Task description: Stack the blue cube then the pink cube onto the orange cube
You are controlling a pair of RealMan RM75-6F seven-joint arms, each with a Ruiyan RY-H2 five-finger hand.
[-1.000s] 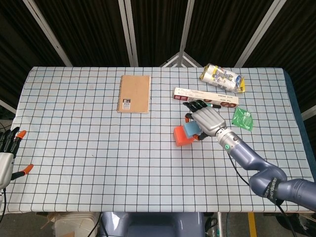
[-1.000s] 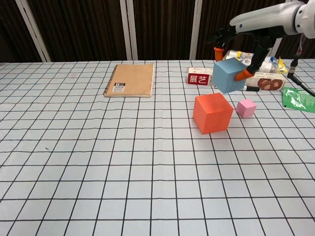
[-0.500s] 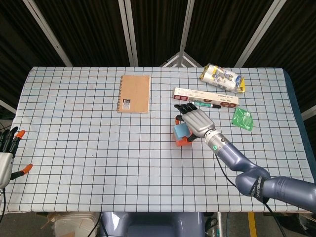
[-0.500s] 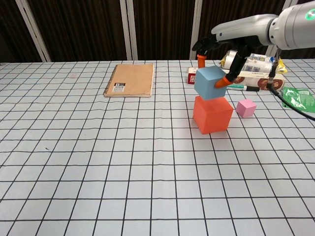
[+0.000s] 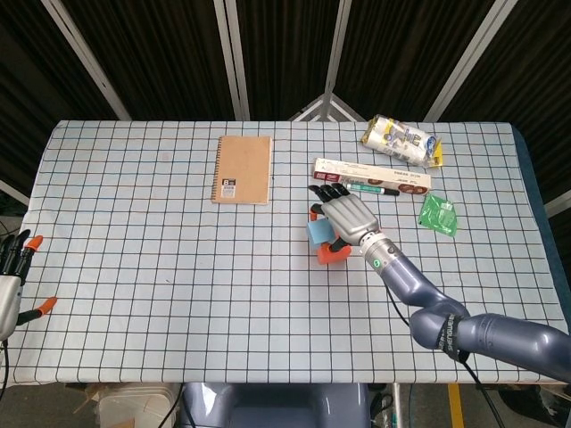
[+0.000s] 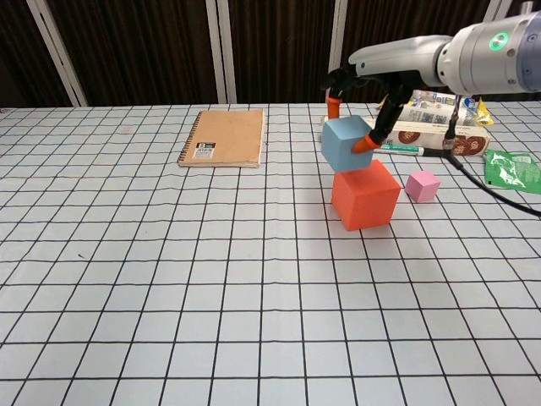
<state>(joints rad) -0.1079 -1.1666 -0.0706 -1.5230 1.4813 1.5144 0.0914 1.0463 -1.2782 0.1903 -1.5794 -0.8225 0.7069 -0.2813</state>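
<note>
My right hand (image 6: pixel 362 86) grips the blue cube (image 6: pixel 344 141) from above, its fingers on the far side and its thumb on the near right. The blue cube is tilted and sits low over the back left part of the orange cube (image 6: pixel 366 195); I cannot tell whether they touch. The pink cube (image 6: pixel 423 184) lies on the table just right of the orange one. In the head view my right hand (image 5: pixel 346 218) leaves most of the blue cube (image 5: pixel 318 232) and part of the orange cube (image 5: pixel 332 256) in view, and the pink cube is hidden. My left hand (image 5: pixel 11 278) hangs empty at the table's left edge.
A brown notebook (image 6: pixel 223 137) lies at the back left. Behind the cubes are a long red-and-white box (image 5: pixel 371 176) and a marker pen (image 6: pixel 406 150). A snack packet (image 5: pixel 401 141) and a green sachet (image 6: pixel 511 173) sit to the right.
My right hand has carried the blue cube leftward and down, from up beside the orange cube's right to low over its back left. The left hand has barely moved.
</note>
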